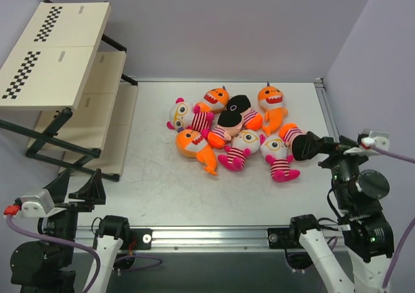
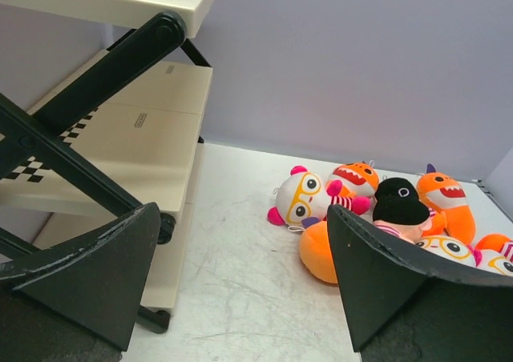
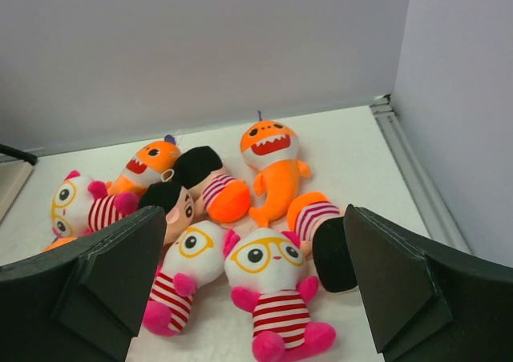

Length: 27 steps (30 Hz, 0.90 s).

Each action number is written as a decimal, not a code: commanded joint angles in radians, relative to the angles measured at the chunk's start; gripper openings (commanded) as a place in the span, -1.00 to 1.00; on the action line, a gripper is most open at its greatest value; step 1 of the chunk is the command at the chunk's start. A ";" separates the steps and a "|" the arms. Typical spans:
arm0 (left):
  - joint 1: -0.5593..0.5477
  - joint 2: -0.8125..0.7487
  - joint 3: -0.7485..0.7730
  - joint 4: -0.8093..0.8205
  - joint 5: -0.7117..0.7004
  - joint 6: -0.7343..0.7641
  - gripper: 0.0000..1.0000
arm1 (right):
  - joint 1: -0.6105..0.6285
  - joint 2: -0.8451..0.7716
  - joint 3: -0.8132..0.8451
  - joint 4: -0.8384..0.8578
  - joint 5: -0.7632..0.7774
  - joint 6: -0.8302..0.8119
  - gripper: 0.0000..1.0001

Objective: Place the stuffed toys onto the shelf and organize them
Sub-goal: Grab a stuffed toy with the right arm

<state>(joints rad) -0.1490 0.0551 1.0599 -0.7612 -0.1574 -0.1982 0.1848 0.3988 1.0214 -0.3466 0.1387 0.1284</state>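
**Visitor:** Looking down from above, what lay on the table?

**Describer:** A heap of small plush stuffed toys (image 1: 233,134) sat on the pale grey, scuffed tabletop (image 1: 162,189), toward its far right part. They touched and overlapped. An orange shark with a white toothy mouth (image 1: 271,102) lay at the far edge. A pink-and-white striped doll with yellow goggles (image 1: 279,155) lay at the near edge. An orange doll with a black head (image 1: 235,109) lay near the middle.

**Visitor:** And the shelf?

**Describer:** A tiered shelf of cream boards on a black metal frame (image 1: 58,53) stood at the far left, well apart from the heap. Black-and-white checkerboard strips marked its two top boards. Every toy I could see lay on the tabletop.

**Visitor:** Where were the grippers?

**Describer:** The left gripper (image 2: 240,218) hung by the near left corner, close to the foot of the shelf. Its black jaws were spread wide and held nothing. The right gripper (image 3: 255,218) faced the heap from the near right, and its jaws were also spread wide and held nothing. (Its wrist camera showed a second black-headed doll lying just beside its right finger; whether they touched, I could not tell.)
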 commanded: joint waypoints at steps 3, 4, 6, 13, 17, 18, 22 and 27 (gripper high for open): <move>-0.001 0.149 0.072 -0.042 0.064 -0.055 0.88 | 0.004 0.175 0.008 0.071 -0.119 0.155 0.99; -0.003 0.166 0.080 -0.052 0.076 -0.067 0.88 | 0.005 0.234 0.008 0.063 -0.129 0.175 0.99; -0.003 0.211 0.097 -0.070 0.125 -0.082 0.88 | 0.005 0.294 0.008 0.044 -0.174 0.227 0.99; -0.003 0.318 0.130 -0.113 0.291 -0.174 0.88 | 0.004 0.437 -0.098 0.107 -0.280 0.388 0.99; -0.004 0.370 0.120 -0.150 0.379 -0.182 0.87 | 0.005 0.495 -0.150 0.127 -0.268 0.421 0.99; -0.007 0.393 0.115 -0.155 0.392 -0.182 0.87 | 0.007 0.506 -0.168 0.136 -0.255 0.427 0.99; -0.017 0.472 0.094 -0.158 0.459 -0.191 0.88 | 0.010 0.567 -0.218 0.185 -0.267 0.445 0.99; -0.015 0.561 0.026 -0.060 0.547 -0.234 0.88 | 0.030 0.615 -0.261 0.262 -0.268 0.476 0.99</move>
<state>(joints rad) -0.1619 0.5732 1.1179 -0.8886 0.3004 -0.3908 0.1989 0.9970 0.7715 -0.1688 -0.1249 0.5632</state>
